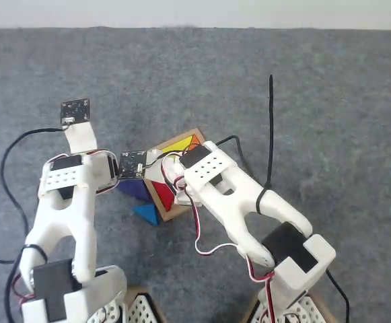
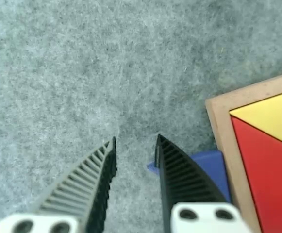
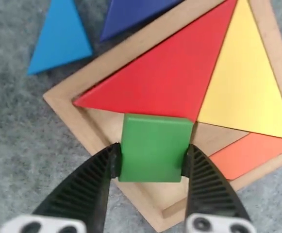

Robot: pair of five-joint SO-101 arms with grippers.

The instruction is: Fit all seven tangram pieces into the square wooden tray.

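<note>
Our right gripper (image 3: 151, 162) has its two fingers pressed on the sides of the green square (image 3: 155, 141). The square is over the bare floor of the tray (image 3: 150, 211), right up against the red triangle (image 3: 160, 77). We cannot tell if it lies flat or hangs just above the wood.

Also inside the tray are the yellow triangle (image 3: 242, 82), touching the red one, and an orange piece (image 3: 247, 155). The orange piece is cut off, so we cannot tell its shape. Just outside the tray lie a light blue triangle (image 3: 58, 39) and a dark blue piece (image 3: 131, 14), which is cut off too.

Our left gripper (image 2: 136, 141) hangs low over the grey carpet (image 2: 82, 58), just outside the tray. Its fingers are a little apart with nothing between them. One finger hides part of the dark blue piece.

From above, the right arm stretches out over the tray and covers its middle. The left arm stretches out beside the tray.
</note>
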